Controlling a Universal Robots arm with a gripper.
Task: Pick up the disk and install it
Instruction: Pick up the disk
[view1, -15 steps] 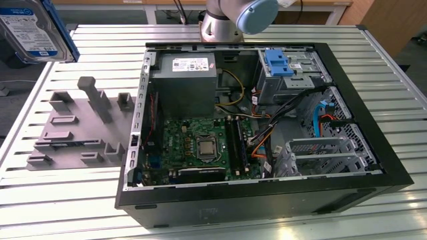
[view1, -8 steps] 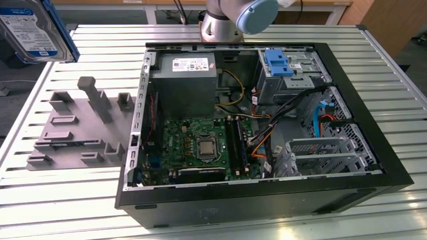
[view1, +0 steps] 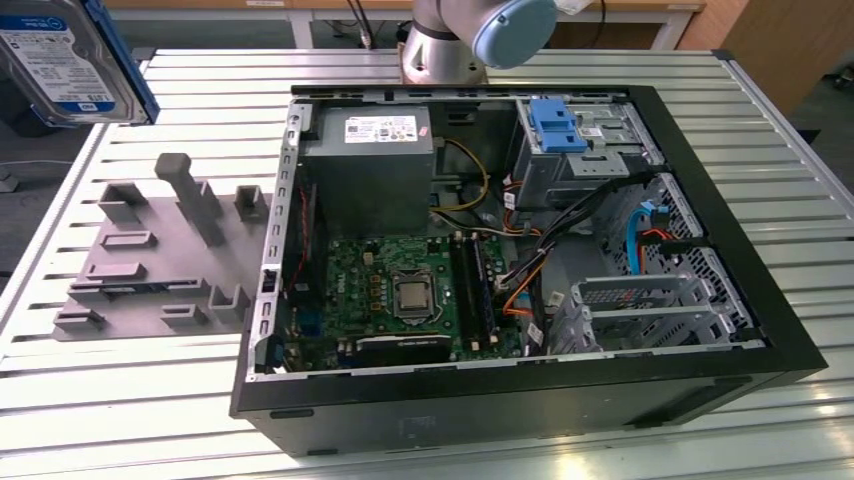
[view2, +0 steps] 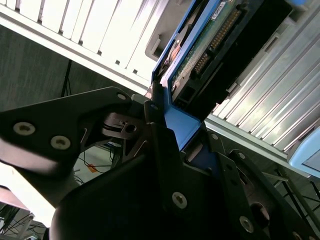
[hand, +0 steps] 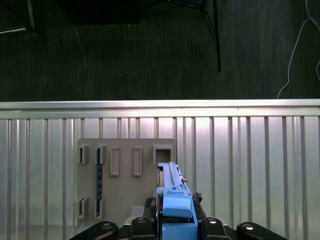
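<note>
The end effector (view2: 172, 127) is clenched on the disk (view2: 200, 55), its black fingers (view2: 155, 117) pressing either side of the blue plastic frame at one end of the drive. In the second wrist view the green underside of the drive and its row of connector pins face the camera. In the first wrist view the disk (hand: 172, 190) is seen edge-on, sticking out from the end effector (hand: 176, 220), with the grey holder plate (hand: 125, 200) and the ribbed metal bench (hand: 250, 160) beyond it.

In the exterior view the disk (view1: 60, 55) is lifted clear of the bench (view1: 147, 400), tilted, with its white-and-blue label showing, at the exterior view's far left. It hangs beyond the grey holder plate (view1: 147, 270) and is well apart from the open computer case (view1: 534, 400).

The case lies on its side on the bench, to the exterior view's right of the holder plate. Inside it are a grey metal box (view1: 367, 160) with a white sticker, a green circuit board (view1: 360, 290), a lone blue bracket (view1: 558, 125) and a metal drive cage (view1: 641, 310). The arm (view1: 454, 40) stands behind the case.
</note>
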